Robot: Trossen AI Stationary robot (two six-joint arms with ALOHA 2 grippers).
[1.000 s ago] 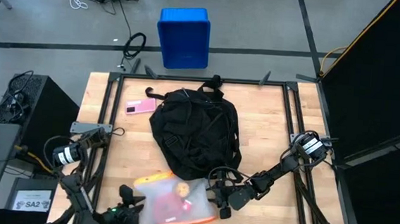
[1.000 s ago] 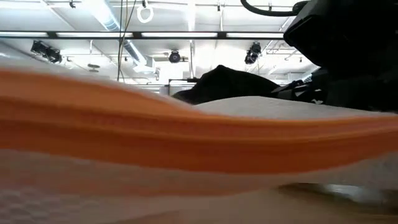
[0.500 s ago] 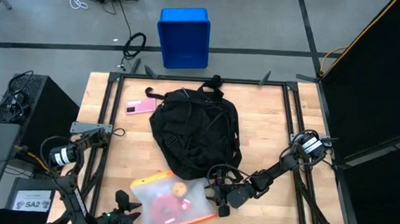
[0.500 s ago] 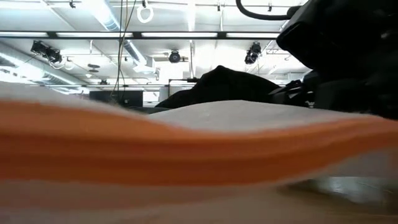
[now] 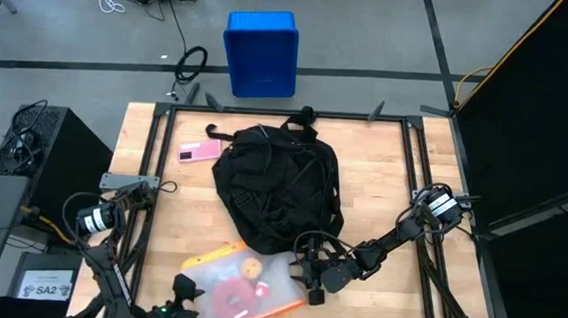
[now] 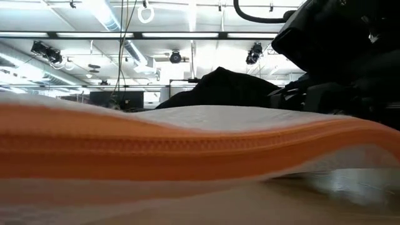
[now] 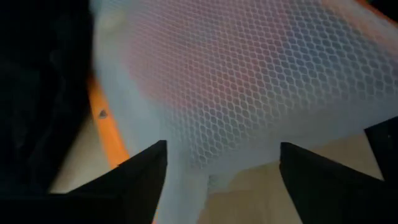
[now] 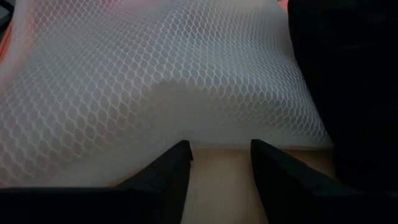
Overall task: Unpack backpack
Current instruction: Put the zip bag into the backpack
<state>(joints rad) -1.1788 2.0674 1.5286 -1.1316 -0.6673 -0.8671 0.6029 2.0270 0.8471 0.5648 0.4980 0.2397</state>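
The black backpack (image 5: 277, 184) lies flat on the middle of the table. Near of it, a translucent mesh pouch (image 5: 245, 285) with an orange zipper edge (image 6: 187, 150) lies flat, with a red item and a yellowish one inside. My left gripper (image 5: 186, 295) is at the pouch's near-left corner and open; that corner (image 7: 186, 186) reaches in between the spread fingers (image 7: 143, 168). My right gripper (image 5: 309, 284) is at the pouch's right edge (image 8: 217, 140), fingers apart, bare wood between them. My right gripper comes at the pouch's right edge low and slanting down, from the table's right. Its fingertips (image 8: 184, 148) end right at that edge; whether they touch it, I cannot tell. The pouch lies flat on the table.
A pink flat item (image 5: 199, 151) lies left of the backpack. A blue crate (image 5: 261, 52) stands on the floor beyond the far edge. Bare wood shows at the table's far right and left.
My left gripper has drawn back toward the near edge, away from the pouch. The pouch's near-left part, raised a second ago, has sunk and lies flatter; its orange zipper edge sits lower in the low view. The right end has stayed in place.
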